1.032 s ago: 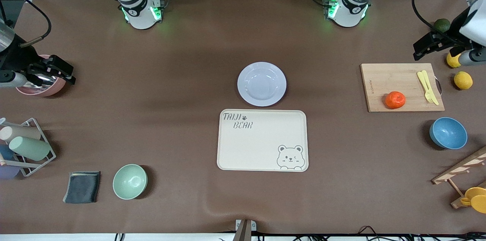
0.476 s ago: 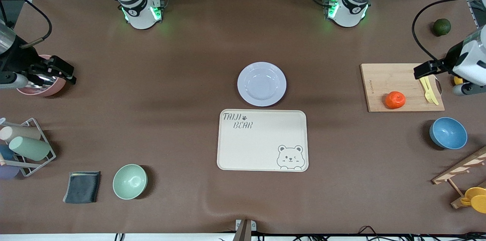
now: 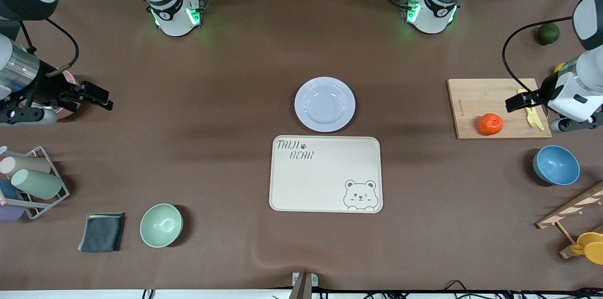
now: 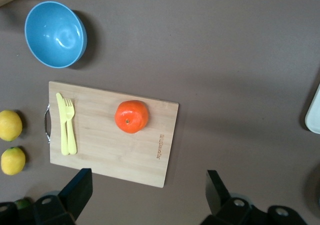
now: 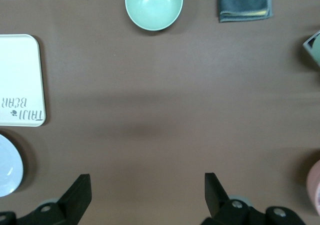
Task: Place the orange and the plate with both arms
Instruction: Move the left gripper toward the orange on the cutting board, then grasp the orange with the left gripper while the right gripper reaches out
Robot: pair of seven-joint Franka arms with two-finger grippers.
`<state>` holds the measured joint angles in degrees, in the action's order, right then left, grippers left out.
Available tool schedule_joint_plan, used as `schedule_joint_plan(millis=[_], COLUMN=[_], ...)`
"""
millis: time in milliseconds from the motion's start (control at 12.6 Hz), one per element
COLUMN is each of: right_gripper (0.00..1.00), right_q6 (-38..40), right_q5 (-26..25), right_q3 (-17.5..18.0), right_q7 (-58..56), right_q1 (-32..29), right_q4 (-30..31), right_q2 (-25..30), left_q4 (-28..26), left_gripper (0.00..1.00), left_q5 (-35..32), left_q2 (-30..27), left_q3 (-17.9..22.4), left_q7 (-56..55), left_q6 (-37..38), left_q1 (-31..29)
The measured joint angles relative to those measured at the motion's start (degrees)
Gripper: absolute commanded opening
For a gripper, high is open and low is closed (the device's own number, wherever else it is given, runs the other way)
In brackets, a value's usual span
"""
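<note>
Over board (image 3: 499, 108): left hand (image 3: 516, 102) apart nr orange (image 3: 490, 124); right hand (image 3: 96, 97) apart.

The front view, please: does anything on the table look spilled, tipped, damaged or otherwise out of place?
Nothing stands out. The orange sits whole on the cutting board beside the yellow cutlery; the plate lies flat just above the tray, and both bowls stand upright. No spills show.

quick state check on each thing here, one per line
small red-orange orange: resting on the wooden cutting board, not held
round white plate: empty, flat on the table beside the cream bear-print tray
cream bear-print tray: empty
left tool: open, empty, over the cutting board
right tool: open, empty, over bare table
</note>
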<state>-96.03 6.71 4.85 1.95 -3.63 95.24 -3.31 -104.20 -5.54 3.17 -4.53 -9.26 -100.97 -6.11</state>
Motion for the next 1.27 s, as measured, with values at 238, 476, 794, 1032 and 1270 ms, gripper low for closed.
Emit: schedule_joint_plan(millis=[238,476,794,1032,1270], right_gripper=[1.00,1.00,1.00,1.00,1.00], right_q6=[0.42,1.11,1.29,1.45,1.29], right_q5=[4.90,10.97,13.17,20.58,23.79], right_q3=[0.05,0.02,0.12,0.18,0.14], right_q7=[0.84,1.05,1.07,1.23,1.23], right_q1=[0.13,0.12,0.37,0.71,0.70], right_q4=[1.27,2.06,2.08,3.22,3.85], right_q2=[-1.30,-4.51,-7.38,-9.44,-11.62], left_q4=[-4.63,-6.27,-6.40,-6.74,-6.94], left_gripper=[1.00,1.00,1.00,1.00,1.00], left_q5=[0.00,0.00,0.00,-0.08,-0.13], left_q2=[0.09,0.89,2.13,4.54,8.00], left_q3=[0.00,0.04,0.02,0.03,0.02], left_q7=[0.00,0.00,0.00,0.00,0.00], left_q6=[-6.19,-8.74,-9.30,-10.25,-12.87], left_q1=[-1.54,-3.52,-3.72,-3.73,-4.36])
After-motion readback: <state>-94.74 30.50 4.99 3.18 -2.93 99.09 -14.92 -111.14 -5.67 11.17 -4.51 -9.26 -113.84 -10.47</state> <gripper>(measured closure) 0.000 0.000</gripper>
